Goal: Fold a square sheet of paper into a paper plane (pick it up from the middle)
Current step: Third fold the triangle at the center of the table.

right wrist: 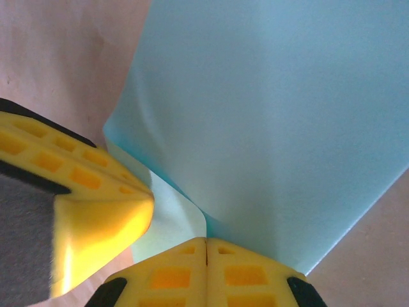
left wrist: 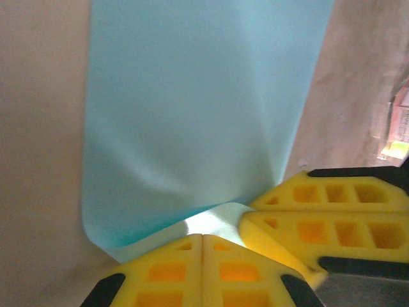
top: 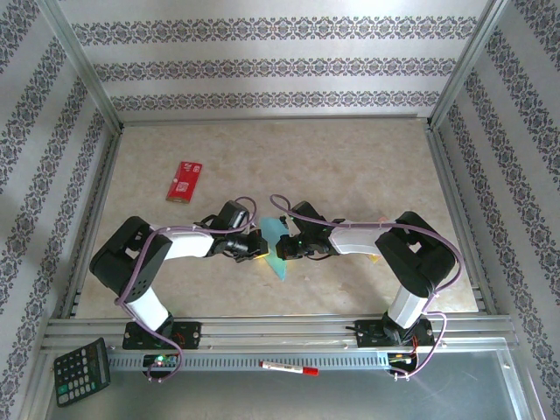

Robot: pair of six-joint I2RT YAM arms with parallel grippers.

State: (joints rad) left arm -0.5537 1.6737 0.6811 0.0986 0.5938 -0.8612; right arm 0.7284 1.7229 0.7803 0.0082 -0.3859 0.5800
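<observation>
Writing: the red packet (top: 185,180) has pale print on it, too small to read. The calculator (top: 81,372) and the red-capped marker (top: 289,368) on the near rail show no legible marks.
Square sheet of paper: the light teal square sheet of paper (top: 282,265) (left wrist: 204,109) (right wrist: 275,115) is at the near middle of the tabletop (top: 350,166), between the two wrists. Its near edge is curled up, showing a paler underside.
Left pincer: the left pincer (left wrist: 202,238) has its yellow fingers pressed together. They appear to nip the sheet's curled near edge, though the contact is partly hidden.
Right pincer: the right pincer (right wrist: 206,240) is likewise closed tight, with the sheet's edge running into its tips.
Left arm pose: the base is at the near left, the elbow is folded outward, and the forearm reaches low toward the centre.
Right arm pose: it mirrors the left, with the elbow out to the right and the wrist angled inward.
Pincers together: their tips sit just beside each other, at an angle.
Small packet: a pink-and-yellow packet (left wrist: 399,128) lies on the tabletop, blurred.
</observation>
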